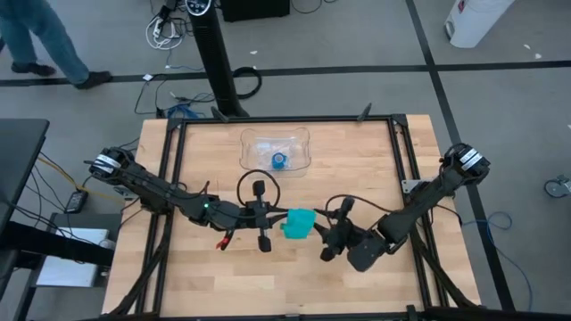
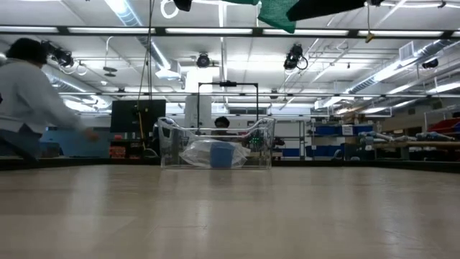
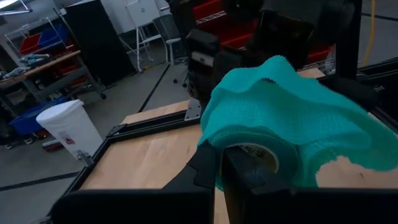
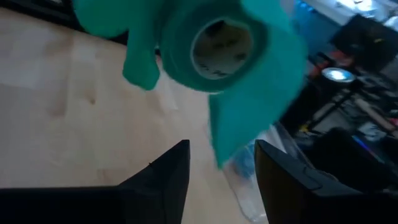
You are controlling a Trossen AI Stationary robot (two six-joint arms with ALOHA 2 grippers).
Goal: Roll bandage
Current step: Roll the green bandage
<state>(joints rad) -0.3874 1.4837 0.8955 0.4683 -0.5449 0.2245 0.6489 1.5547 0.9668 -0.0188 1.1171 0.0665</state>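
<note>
The bandage [image 1: 299, 224] (partly rolled, a loose flap hanging) is held above mid-table, clamped in the left gripper [image 1: 264, 225]; the right gripper [image 1: 332, 231] sits beside it, fingers apart.

Grey floor [image 1: 357, 36], white bin [image 1: 477, 20], shelving, ceiling strip lights [image 2: 215, 32], person [image 2: 29, 101] walking past.

Bandage [image 2: 277, 14] cut off above.
</note>
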